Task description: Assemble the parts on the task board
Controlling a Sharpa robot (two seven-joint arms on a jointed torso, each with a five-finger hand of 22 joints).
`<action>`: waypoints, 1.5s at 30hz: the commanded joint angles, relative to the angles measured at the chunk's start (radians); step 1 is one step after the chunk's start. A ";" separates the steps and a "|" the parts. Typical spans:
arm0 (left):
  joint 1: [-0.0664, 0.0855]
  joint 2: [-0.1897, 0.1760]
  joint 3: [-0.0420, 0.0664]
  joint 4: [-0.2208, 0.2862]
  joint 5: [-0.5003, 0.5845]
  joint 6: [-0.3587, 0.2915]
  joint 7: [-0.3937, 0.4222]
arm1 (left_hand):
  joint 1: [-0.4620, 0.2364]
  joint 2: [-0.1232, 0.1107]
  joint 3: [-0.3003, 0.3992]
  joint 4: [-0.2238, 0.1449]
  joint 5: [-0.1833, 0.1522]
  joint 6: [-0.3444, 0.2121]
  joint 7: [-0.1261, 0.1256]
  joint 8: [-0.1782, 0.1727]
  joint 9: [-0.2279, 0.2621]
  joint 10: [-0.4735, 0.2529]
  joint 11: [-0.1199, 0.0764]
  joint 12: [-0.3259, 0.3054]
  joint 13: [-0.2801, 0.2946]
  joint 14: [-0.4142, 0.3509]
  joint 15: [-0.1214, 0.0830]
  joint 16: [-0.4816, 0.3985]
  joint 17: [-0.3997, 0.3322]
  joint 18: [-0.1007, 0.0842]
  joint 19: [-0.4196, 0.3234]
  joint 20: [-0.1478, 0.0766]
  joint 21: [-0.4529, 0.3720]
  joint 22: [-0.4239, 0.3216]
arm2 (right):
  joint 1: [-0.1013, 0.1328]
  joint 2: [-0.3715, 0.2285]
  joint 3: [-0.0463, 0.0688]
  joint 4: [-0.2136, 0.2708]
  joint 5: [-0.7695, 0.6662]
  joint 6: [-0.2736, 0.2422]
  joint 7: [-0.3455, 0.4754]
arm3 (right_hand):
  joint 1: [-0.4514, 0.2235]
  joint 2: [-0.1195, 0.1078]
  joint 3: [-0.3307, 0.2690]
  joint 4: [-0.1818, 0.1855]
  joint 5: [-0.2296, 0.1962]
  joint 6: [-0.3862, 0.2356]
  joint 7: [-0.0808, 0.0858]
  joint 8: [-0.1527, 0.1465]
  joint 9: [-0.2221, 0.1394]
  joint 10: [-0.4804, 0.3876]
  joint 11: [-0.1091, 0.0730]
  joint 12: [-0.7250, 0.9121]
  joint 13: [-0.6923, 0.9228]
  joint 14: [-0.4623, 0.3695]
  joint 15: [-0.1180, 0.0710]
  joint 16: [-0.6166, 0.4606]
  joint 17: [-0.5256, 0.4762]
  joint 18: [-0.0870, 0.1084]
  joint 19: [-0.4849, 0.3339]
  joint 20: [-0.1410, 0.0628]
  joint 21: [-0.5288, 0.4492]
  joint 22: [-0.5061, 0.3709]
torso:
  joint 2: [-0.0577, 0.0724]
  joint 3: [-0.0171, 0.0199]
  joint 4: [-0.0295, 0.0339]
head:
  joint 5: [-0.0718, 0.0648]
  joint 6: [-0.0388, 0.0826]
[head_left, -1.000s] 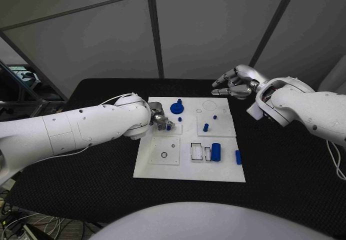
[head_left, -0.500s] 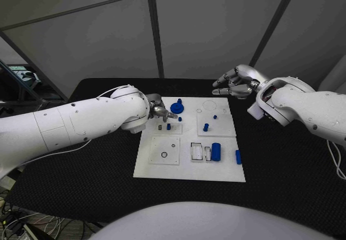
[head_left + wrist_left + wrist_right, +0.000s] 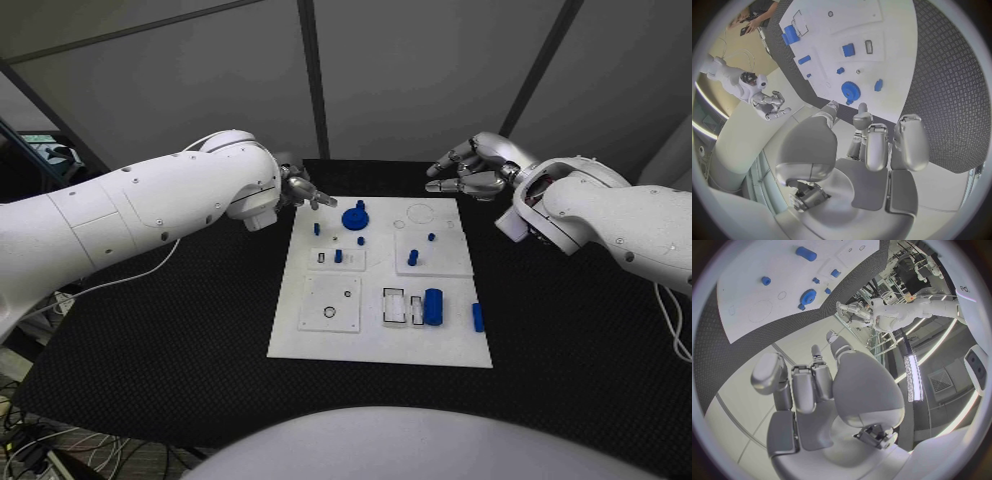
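The left robot hand (image 3: 299, 190) has been lifted off the board (image 3: 378, 345) and drawn back toward the far left corner; a second ago it was low over the small blue peg (image 3: 338, 255) in the left middle block. That peg now stands alone in its slot, well apart from the left robot hand, so it is judged to have been released. The fingers of the left robot hand are seen loosely curled with nothing between them.

The right robot hand (image 3: 469, 172) has not been moved: it is held above the desk (image 3: 577, 330) past the board's far right corner, its fingers curled together and nothing held.

Just below the left robot hand, at the board's far edge, the blue gear (image 3: 355, 219) is seated. Further off, toward the near right part of the board, a blue cylinder (image 3: 433, 305) lies beside an open rectangular slot, and a smaller blue bar (image 3: 477, 316) lies loose at the board's right edge. These two are judged to be still unassembled, so the task is taken to be part done.
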 commanded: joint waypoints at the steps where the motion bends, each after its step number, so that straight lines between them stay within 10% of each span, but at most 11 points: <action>1: 0.005 0.025 0.000 -0.052 0.008 0.085 0.007 | 0.014 0.002 -0.011 0.003 0.007 0.004 0.003 -0.009 -0.013 -0.004 0.001 -0.002 -0.001 0.077 0.007 -0.002 0.177 0.000 0.000 0.007 -0.003 0.001 | 0.002 0.002 0.001 0.000 -0.002 0.008 0.008 | -0.011 -0.002 -0.007 0.001 0.006 -0.005 0.002 0.003 -0.001 0.003 -0.008 -0.006 0.039 0.060 -0.005 -0.004 0.092 0.006 -0.008 0.001 -0.004 -0.001 | 0.001 -0.0010 -0.0040 | 0.001 0.001; 16: 0.006 0.129 -0.052 -0.263 -0.017 0.174 0.008 | 0.044 0.024 -0.036 0.014 0.008 0.058 -0.004 -0.005 -0.042 -0.007 -0.004 0.001 -0.008 0.077 0.004 -0.002 0.177 -0.001 0.003 0.007 0.002 0.010 | 0.002 0.005 0.001 0.001 -0.002 0.009 0.008 | -0.012 -0.002 -0.009 0.002 0.007 -0.006 0.002 0.003 -0.001 0.003 -0.008 -0.006 0.039 0.061 -0.005 -0.004 0.093 0.006 -0.007 0.001 -0.004 0.000 | 0.001 -0.0007 -0.0016 | 0.006 -0.004; 45: -0.001 0.164 -0.062 -0.304 -0.017 0.215 0.040 | 0.054 0.039 -0.052 0.025 0.007 0.081 -0.013 0.008 -0.043 0.000 -0.010 0.012 -0.001 0.077 -0.001 -0.002 0.177 -0.003 0.007 0.004 0.012 0.024 | 0.002 0.011 0.001 0.000 -0.002 0.011 0.007 | -0.012 0.000 -0.009 0.002 0.008 -0.006 0.002 0.004 -0.001 0.003 -0.008 -0.006 0.039 0.061 -0.005 -0.004 0.092 0.006 -0.007 0.001 -0.005 -0.001 | 0.001 -0.0001 -0.0008 | 0.001 -0.010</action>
